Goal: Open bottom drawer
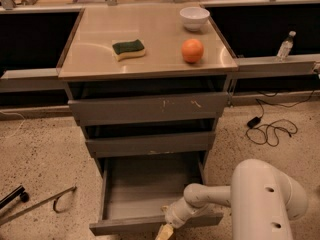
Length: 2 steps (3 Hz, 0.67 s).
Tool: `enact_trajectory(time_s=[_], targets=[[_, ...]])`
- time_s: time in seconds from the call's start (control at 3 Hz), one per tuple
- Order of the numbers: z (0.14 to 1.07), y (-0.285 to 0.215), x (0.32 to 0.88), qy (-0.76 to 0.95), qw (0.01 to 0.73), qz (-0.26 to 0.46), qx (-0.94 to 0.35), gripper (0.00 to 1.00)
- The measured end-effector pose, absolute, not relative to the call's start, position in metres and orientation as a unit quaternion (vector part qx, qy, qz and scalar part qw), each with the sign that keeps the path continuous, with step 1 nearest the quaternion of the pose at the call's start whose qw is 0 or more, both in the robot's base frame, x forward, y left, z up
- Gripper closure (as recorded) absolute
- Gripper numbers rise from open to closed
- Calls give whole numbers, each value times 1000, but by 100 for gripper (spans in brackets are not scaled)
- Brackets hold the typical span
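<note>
The bottom drawer [135, 189] of the grey metal cabinet stands pulled far out, its shallow grey tray interior showing and its flat front [125, 226] near the lower edge of the view. My gripper [166, 230] sits at the drawer's front edge, right of centre, with the white arm [260, 199] reaching in from the lower right. Above it are the middle drawer front [150, 144] with pale chips and the taller top drawer front [150, 108] with white scratches, both partly open.
On the cabinet top [95, 59] lie a green-and-yellow sponge [128, 49], an orange [192, 50] and a white bowl [194, 18]. A black cable [270, 131] lies on the floor at right, a metal rod [35, 204] at left. A bottle [285, 45] stands on the right ledge.
</note>
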<state>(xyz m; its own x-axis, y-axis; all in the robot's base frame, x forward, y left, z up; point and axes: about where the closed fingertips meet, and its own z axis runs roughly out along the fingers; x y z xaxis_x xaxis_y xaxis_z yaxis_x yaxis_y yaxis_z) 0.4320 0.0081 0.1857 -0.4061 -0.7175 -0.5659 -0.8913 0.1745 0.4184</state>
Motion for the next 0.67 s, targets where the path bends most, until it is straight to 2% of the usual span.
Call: enact_trajectory(time_s=[0.33,0.67], targets=[[187,8,432,757,120,361,-531,0],[190,2,405,766,100,371,-515,0]])
